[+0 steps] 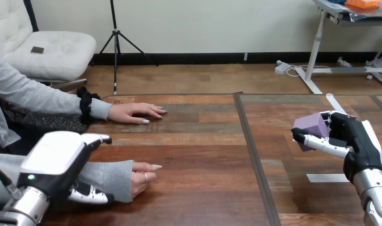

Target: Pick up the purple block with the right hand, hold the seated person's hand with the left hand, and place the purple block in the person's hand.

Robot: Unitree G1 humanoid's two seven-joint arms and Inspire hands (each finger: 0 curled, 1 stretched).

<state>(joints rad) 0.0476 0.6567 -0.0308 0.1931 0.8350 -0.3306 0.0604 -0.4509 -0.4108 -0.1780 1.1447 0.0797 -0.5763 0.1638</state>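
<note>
**Block in the right hand, left hand at the person's sleeve**

Look to the right side of the wooden table [203,155]: your right hand [356,139] has the purple block [310,126]. Fingers and thumb are curled round it, and one black-and-white finger [321,142] crosses the front of the block. The block sits tilted in the grasp, one corner pointing towards the table's middle. Just below that hand, a white strip of tape [328,178] lies flat on the wood.

Now over to the left. Your left hand [57,157] is low in the view, its white shell facing up, right over the grey sleeve [109,176] of the person's lower hand [143,176]. Hand and sleeve overlap, but you cannot tell whether the left hand has any hold on the forearm or is open or closed.

The person's lower hand rests on the table, curled loosely, pointing towards the centre. The person's upper hand [135,113] lies flat, palm down, farther back on the table. Both are well apart from the block, with the table's dark seam [252,160] between them and it.
</note>
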